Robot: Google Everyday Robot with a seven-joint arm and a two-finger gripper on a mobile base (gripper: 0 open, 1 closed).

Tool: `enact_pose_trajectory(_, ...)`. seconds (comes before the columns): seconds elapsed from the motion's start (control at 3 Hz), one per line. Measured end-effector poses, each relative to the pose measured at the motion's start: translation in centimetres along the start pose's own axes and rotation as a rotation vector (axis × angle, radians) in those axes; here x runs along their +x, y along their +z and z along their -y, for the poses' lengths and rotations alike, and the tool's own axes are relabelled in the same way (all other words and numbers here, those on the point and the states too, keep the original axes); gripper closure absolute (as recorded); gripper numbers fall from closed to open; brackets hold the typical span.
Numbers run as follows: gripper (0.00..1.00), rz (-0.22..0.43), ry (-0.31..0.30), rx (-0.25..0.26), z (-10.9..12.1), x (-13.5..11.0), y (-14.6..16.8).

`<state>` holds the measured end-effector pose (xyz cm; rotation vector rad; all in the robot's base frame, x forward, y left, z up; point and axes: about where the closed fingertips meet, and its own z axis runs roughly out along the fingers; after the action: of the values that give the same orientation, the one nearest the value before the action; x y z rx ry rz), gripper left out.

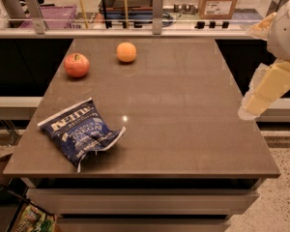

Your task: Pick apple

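Observation:
The apple [77, 65] is small, round and red with a short dark stem. It sits on the brown table [183, 105] near the far left corner. A plain orange fruit [126, 52] lies a little to its right, further back. My gripper [261, 93] is cream-coloured and hangs at the right edge of the view, just off the table's right side and far from the apple. It holds nothing that I can see.
A crumpled blue chip bag [82, 131] lies on the front left part of the table. A counter with a glass rail [154, 13] and boxes [220, 1] runs behind the table. The floor drops away at the front and right edges.

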<state>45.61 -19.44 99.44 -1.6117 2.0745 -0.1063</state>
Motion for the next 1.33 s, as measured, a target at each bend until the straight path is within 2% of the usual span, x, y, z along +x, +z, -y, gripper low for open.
enact_pose_trajectory(0.33, 0.00, 0.084, 0.021, 0.028, 1.0, -1.8, 0.1)
enact_pose_trajectory(0.67, 0.00, 0.170, 0.056, 0.023, 2.2, -4.0, 0.1)
enact_pose_trajectory(1.33, 0.00, 0.356, 0.232, -0.022, 3.1, -7.4, 1.7)
